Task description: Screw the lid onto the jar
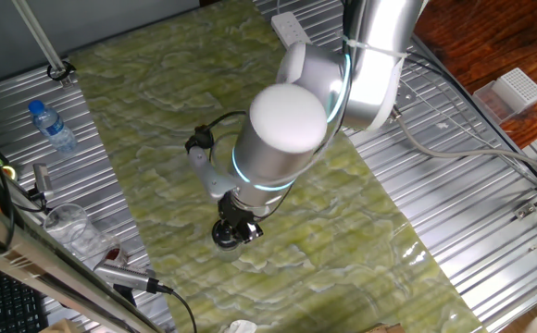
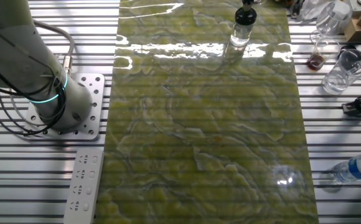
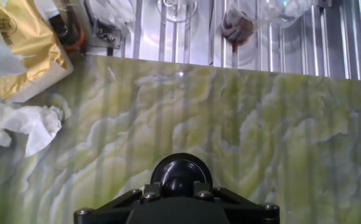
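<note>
Black lid (image 3: 181, 175) sits right at the gripper (image 3: 179, 186) tip in the hand view, with the jaws closed in on its near edge, so they look pinched on it, though contact is partly hidden by the gripper body. In the other fixed view the jar (image 2: 243, 32) stands upright on the green marbled mat (image 2: 205, 124) near the desk (image 2: 336, 112) edge, lid on top. Blue-capped water bottle (image 1: 53, 127) and clear plastic cup (image 2: 345, 70) sit off the mat, well apart from the jar.
</note>
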